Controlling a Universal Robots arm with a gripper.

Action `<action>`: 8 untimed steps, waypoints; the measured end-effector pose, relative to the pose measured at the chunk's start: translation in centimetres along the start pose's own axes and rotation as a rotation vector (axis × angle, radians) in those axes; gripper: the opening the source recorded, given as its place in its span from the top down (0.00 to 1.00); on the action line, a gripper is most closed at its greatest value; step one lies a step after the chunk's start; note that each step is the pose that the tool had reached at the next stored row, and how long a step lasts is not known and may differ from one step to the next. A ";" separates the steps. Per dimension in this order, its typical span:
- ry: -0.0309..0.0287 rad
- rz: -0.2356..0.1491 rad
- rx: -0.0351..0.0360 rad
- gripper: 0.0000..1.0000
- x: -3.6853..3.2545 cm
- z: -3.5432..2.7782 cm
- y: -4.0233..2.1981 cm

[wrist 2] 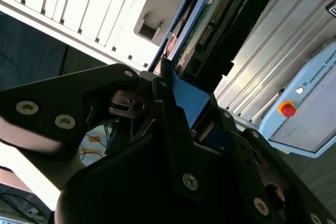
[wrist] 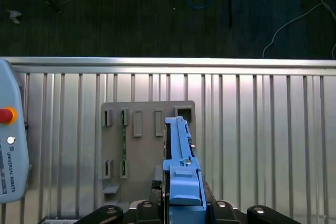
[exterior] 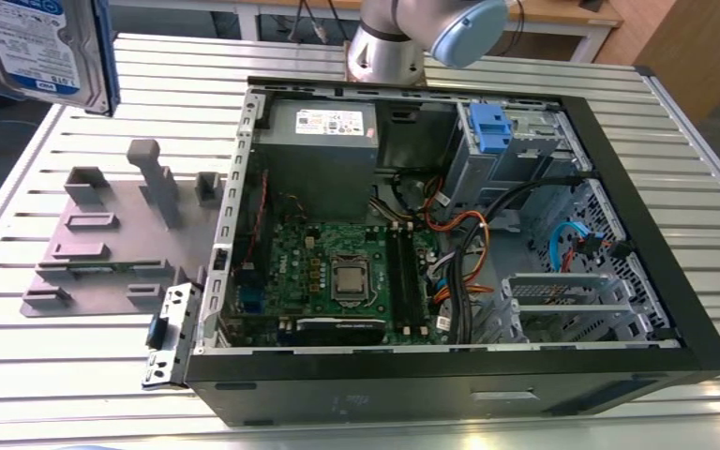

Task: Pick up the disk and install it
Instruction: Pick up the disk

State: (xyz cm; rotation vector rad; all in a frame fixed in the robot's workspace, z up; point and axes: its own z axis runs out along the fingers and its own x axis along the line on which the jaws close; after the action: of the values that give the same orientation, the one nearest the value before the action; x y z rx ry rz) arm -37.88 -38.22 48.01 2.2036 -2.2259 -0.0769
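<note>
Slatted metal table (exterior: 85, 394) carried an open computer case (exterior: 460, 234) beside a grey fixture (exterior: 97, 253). Over it, the gripper (wrist: 181, 205) was clamped on the disk (wrist: 181, 161), lifted clear of the table.

Tool (wrist: 182, 206) clamps disk (wrist: 180, 161); grey fixture (wrist: 140, 153) beneath

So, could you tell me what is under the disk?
In the first wrist view, the grey fixture plate on the slatted table lies below the disk; the plate's part behind it is covered.
</note>
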 end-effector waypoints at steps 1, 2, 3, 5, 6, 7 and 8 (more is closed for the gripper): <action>0.0001 0.000 -0.0003 0.63 0.07 0.03 -0.28; 0.0001 0.000 -0.0006 0.63 0.12 0.05 -0.60; 0.0000 0.000 -0.0007 0.63 0.16 0.08 -0.92; 0.0001 0.000 -0.0013 0.63 0.23 0.13 -1.65; 0.0000 0.000 -0.0015 0.63 0.26 0.15 -2.01; 0.0001 0.000 -0.0018 0.63 0.29 0.18 -2.37; 0.0000 0.000 -0.0021 0.63 0.32 0.21 -2.73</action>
State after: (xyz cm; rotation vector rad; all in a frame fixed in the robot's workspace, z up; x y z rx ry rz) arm -35.17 -38.56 47.68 2.2025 -2.2249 -0.0791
